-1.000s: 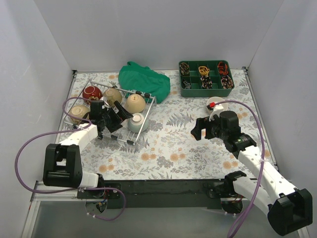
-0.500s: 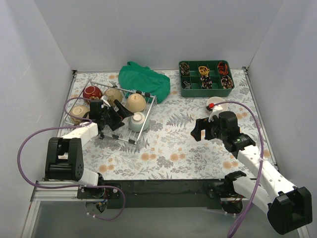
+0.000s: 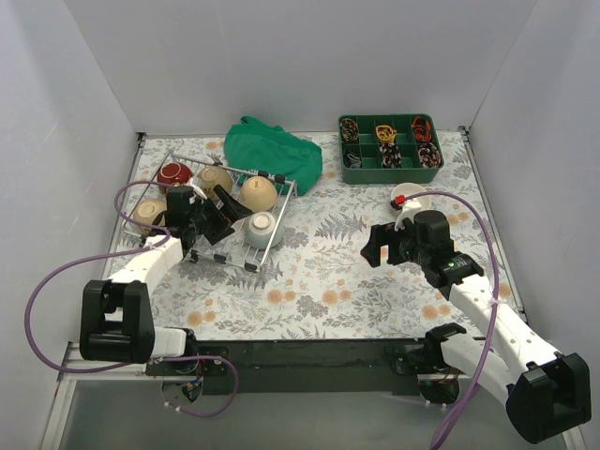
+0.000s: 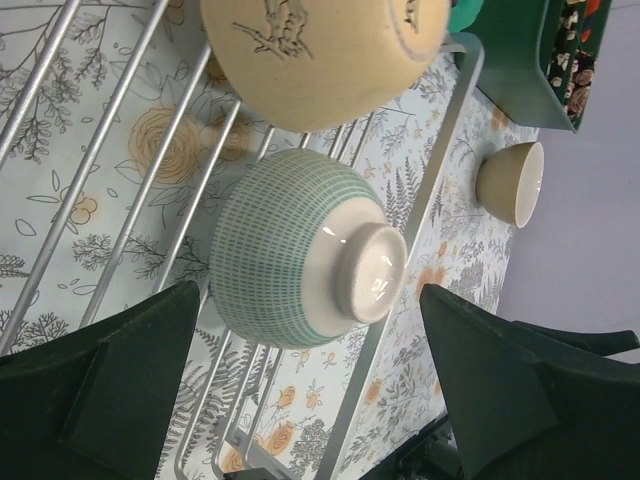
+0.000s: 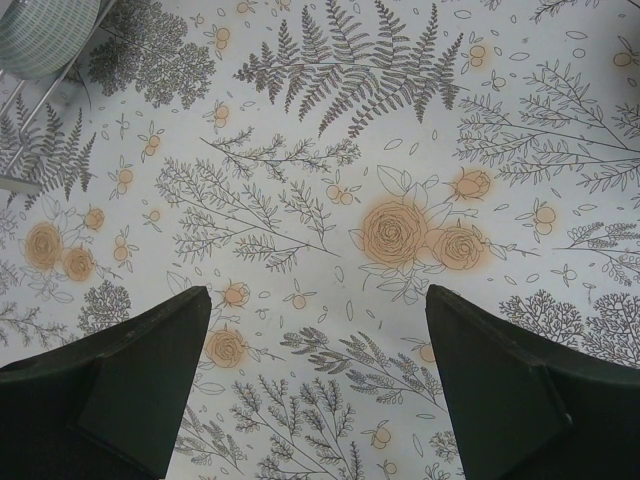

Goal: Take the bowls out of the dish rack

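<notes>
The silver wire dish rack (image 3: 234, 170) stands at the left of the table. It holds a red bowl (image 3: 174, 174), three beige bowls (image 3: 214, 178) (image 3: 256, 193) (image 3: 148, 212) and a pale green bowl (image 3: 262, 228). My left gripper (image 3: 218, 212) is open over the rack. In the left wrist view the green bowl (image 4: 300, 265) lies upside down just beyond the open left gripper (image 4: 315, 380), with a beige bowl (image 4: 320, 55) behind it. Another beige bowl (image 3: 410, 199) sits on the table at the right. My right gripper (image 3: 375, 249) is open and empty above the cloth.
A crumpled green cloth (image 3: 274, 155) lies behind the rack. A green compartment tray (image 3: 390, 148) of small items stands at the back right. White walls enclose the table on three sides. The right wrist view shows the flowered tablecloth (image 5: 400, 235) and the green bowl's edge (image 5: 45, 35).
My left gripper has risen a little over the rack. The right arm has barely moved.
</notes>
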Controlling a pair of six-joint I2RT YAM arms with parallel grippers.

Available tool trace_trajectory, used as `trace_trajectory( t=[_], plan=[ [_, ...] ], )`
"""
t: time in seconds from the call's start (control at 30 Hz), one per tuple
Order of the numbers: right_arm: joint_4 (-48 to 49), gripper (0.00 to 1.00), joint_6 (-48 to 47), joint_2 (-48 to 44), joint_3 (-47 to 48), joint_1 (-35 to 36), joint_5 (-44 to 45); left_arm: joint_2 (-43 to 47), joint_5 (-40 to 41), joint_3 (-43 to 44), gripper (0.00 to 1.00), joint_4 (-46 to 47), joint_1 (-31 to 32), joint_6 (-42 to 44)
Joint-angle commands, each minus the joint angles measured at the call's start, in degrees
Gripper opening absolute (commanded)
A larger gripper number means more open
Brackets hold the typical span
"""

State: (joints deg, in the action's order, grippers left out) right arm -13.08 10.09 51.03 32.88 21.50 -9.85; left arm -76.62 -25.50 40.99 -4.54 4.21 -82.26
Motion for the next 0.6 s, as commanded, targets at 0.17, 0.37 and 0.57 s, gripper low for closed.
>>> trace_trajectory(
  t=[0.17,0.37,0.57],
  plan=[
    [2.4,0.96,-0.3,-0.2,-0.2,0.3,-1.2,0.3,0.7,1.7,0.89,-2.1,0.9,1.6],
    [2.4,0.96,-0.3,-0.2,-0.4,0.2,-1.4,-3.6,-1.4,2.4,0.87,-0.7,2.1,1.7],
    [2.4,0.96,-0.4,0.0,-0.4,0.2,-1.5,-6.0,0.0,2.7,0.88,0.9,3.1,1.1]
  ],
)
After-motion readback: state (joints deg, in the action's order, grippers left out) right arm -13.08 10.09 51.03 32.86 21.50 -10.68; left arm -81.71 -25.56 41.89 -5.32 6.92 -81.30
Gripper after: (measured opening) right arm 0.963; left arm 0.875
